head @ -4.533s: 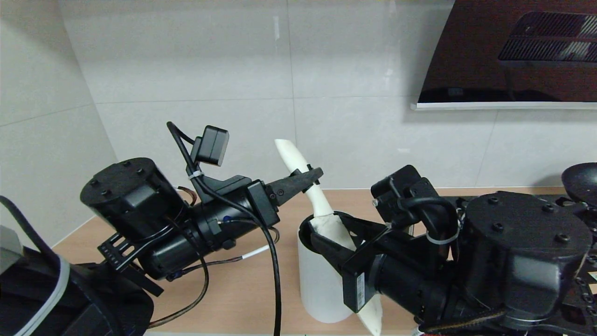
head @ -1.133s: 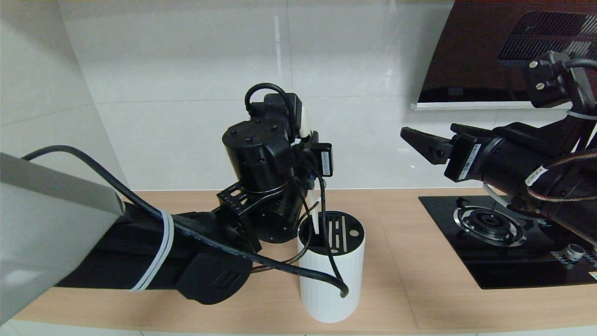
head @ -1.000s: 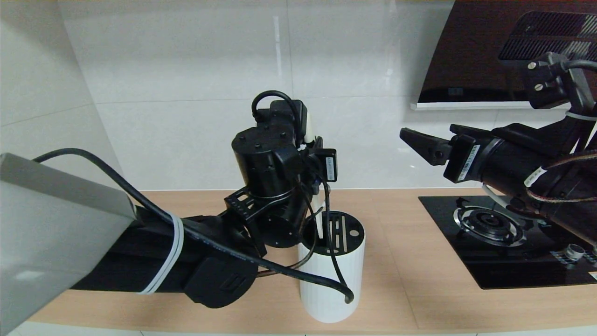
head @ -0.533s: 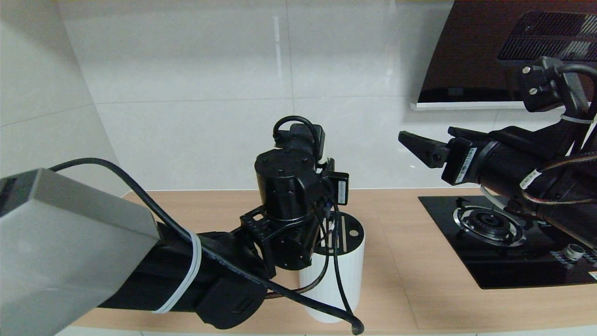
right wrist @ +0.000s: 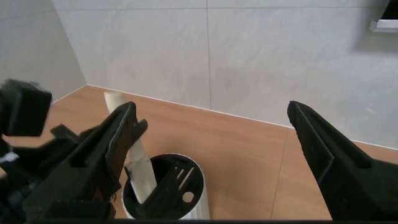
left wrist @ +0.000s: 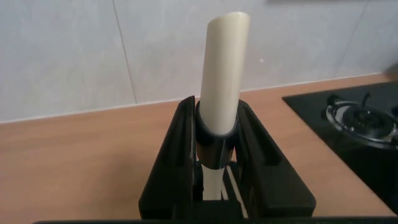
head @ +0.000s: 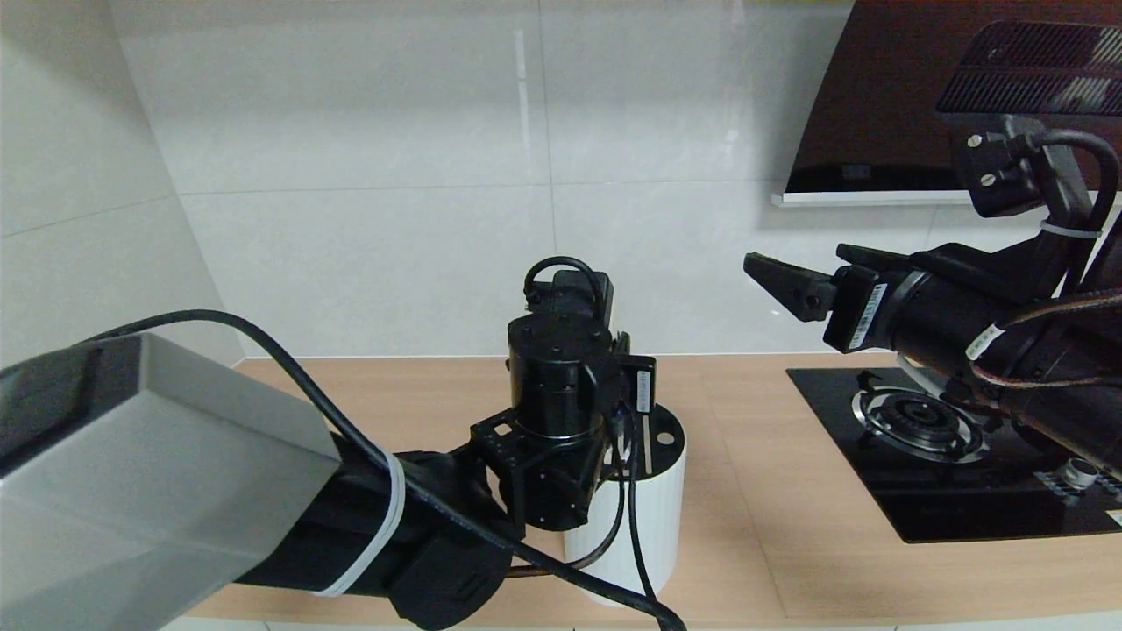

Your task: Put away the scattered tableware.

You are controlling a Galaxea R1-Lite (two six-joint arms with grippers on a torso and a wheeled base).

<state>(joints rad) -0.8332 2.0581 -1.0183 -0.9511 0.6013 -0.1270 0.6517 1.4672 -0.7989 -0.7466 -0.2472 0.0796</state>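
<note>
Cream-handled utensil (left wrist: 222, 68) stands upright, clamped between the narrow-set fingers of the left gripper (left wrist: 217, 134). The left wrist view shows this grip plainly. In the head view the left arm's wrist, at lower centre of the frame, covers both the handle and the fingers. Directly beneath the wrist is a white cylindrical utensil holder (head: 635, 517) with a black slotted top, standing on the wooden countertop (head: 771, 526) at lower centre. The right wrist view looks down on what the head view hides: the handle's lower end entering the holder's top at the side nearer the left arm, with the slots and a round hole beside it uncovered. The right gripper (right wrist: 214, 118) is spread wide and holds nothing; in the head view it hangs at right of centre, above the counter and well apart from the holder. A black gas hob (head: 920, 421) lies at lower right. Behind it are the tiled wall (head: 394, 219) and, at upper right, a dark range hood (head: 877, 105).
</note>
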